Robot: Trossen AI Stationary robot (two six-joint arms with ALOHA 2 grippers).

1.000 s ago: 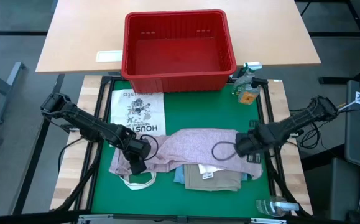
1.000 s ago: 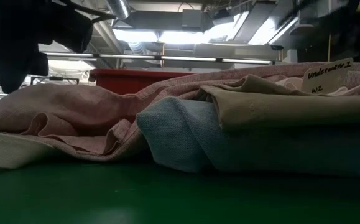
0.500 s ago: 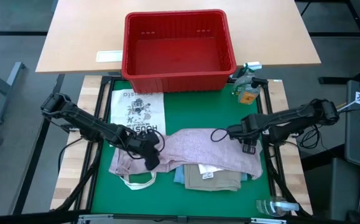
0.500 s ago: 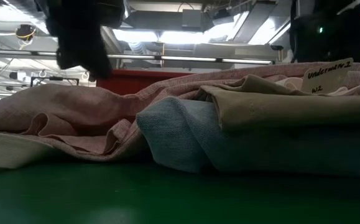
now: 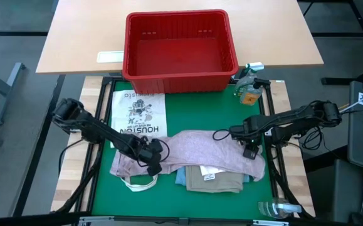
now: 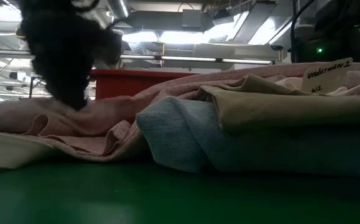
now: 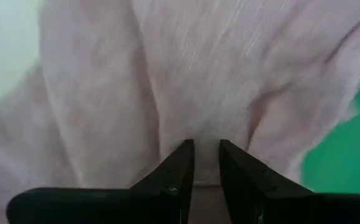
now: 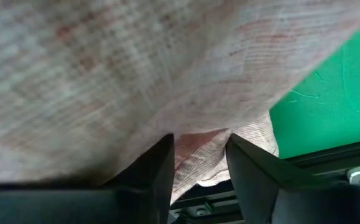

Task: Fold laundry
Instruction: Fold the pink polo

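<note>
Two hands at work. Left hand [image 5: 152,164] sits low on the left end of one pink shirt [image 5: 200,147], fingers [image 7: 176,174] narrowly parted with nothing pinched between them. Right hand [image 5: 250,150] is on the shirt's right end, fingers [image 8: 152,171] wider apart, cloth bunched between them. Shirt lies spread across the green mat [image 5: 197,107] on the counter, over one tan piece [image 5: 212,180] and one blue denim piece [image 6: 186,140]. One white printed cloth [image 5: 138,113] lies beside it. One red basket [image 5: 179,50] sits behind, one spray bottle [image 5: 250,88] next to it.
</note>
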